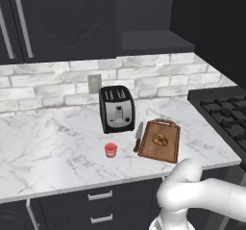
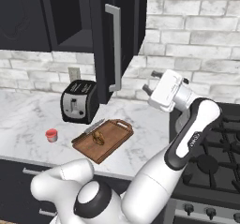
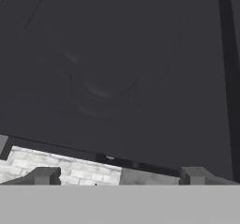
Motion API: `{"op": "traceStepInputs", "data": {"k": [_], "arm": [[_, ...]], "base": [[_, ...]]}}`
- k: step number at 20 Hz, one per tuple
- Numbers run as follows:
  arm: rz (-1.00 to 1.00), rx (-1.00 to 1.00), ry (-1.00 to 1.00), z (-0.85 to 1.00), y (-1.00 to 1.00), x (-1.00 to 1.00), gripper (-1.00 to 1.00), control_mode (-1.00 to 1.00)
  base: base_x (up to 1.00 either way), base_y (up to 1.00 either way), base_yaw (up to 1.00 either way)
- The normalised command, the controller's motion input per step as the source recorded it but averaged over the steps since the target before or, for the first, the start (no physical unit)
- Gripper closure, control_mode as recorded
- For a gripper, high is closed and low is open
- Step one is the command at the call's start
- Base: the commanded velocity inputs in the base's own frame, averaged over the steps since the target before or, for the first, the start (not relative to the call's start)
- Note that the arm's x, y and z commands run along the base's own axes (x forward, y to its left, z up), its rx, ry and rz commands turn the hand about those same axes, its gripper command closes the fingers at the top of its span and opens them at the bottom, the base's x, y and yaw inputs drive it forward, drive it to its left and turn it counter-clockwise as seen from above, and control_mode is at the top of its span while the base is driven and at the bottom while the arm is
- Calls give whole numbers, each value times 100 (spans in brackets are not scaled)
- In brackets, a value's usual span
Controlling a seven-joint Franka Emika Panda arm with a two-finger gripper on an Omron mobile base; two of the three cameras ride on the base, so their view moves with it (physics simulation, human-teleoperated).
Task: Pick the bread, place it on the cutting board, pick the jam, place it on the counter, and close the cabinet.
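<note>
So the bread (image 1: 159, 139) is already sitting on the board (image 1: 169, 147) and the jam (image 1: 111, 150) is standing on the counter (image 1: 48, 147) left of it, leaving only the open cabinet (image 2: 104, 40) door. The gripper (image 2: 150, 82) is hanging wide open and empty, facing the door panel in front of it. The door's hinge side is hard to make out in the dark.

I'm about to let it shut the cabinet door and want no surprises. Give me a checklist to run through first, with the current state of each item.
1. Bread on the cutting board: ok.
2. Jam set on the counter, apart from the toaster: ok.
3. Gripper open and holding nothing: ok.
4. Cabinet door closed: not ok, it stands swung out.
5. Gripper facing the door's panel: ok in the hand view.
6. Gripper touching the door: cannot tell.
</note>
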Motion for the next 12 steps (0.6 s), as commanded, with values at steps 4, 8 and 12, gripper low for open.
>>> {"op": "traceStepInputs", "data": {"k": [4,8,12], "arm": [[0,0,0,11,14,0,-100,-100],[0,0,0,14,6,0,-100,-100],[6,0,0,3,-2,0,-100,-100]], "base": [[0,0,0],[0,0,0],[0,0,0]]}}
